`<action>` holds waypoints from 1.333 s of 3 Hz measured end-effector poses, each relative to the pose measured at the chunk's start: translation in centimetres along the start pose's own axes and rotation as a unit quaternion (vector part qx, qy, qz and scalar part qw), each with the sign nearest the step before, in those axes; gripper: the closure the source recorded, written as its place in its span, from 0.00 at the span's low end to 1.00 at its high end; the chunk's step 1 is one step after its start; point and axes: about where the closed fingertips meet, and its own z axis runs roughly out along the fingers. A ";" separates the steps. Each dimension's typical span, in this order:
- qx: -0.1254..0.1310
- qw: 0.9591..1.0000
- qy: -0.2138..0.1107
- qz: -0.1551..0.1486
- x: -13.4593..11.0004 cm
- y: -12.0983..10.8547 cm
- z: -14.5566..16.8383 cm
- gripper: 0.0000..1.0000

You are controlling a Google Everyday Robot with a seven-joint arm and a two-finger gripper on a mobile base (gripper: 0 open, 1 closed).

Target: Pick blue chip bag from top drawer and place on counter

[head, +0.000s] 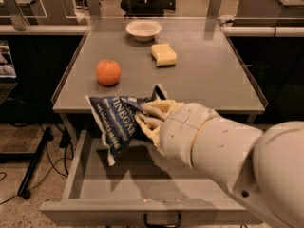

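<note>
My gripper (145, 114) is shut on the blue chip bag (115, 121), a crinkly dark navy bag with white lettering. I hold the bag in the air above the open top drawer (118, 177), at the level of the counter's front edge. The bag hangs down and to the left of my fingers (151, 109). The drawer is pulled out below, with its dark looped handle (162, 220) at the front. The grey counter (209, 75) lies just behind the bag. My white arm fills the lower right of the view.
On the counter are an orange fruit (108, 72) at the left, a yellow sponge (164, 54) in the middle and a white bowl (143, 30) at the back. A black stand leg (35, 167) rests on the floor to the left of the drawer.
</note>
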 end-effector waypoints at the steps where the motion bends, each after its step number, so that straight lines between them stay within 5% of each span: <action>1: 0.069 0.997 0.012 -0.023 -1.4 -4.8 -3.1 1.00; 2: 0.122 0.992 0.013 -0.031 -2.0 -8.7 -4.9 1.00; 3: 0.122 0.992 0.013 -0.031 -2.0 -8.7 -4.9 1.00; 4: 0.156 0.987 0.012 -0.024 -1.6 -10.7 -4.7 1.00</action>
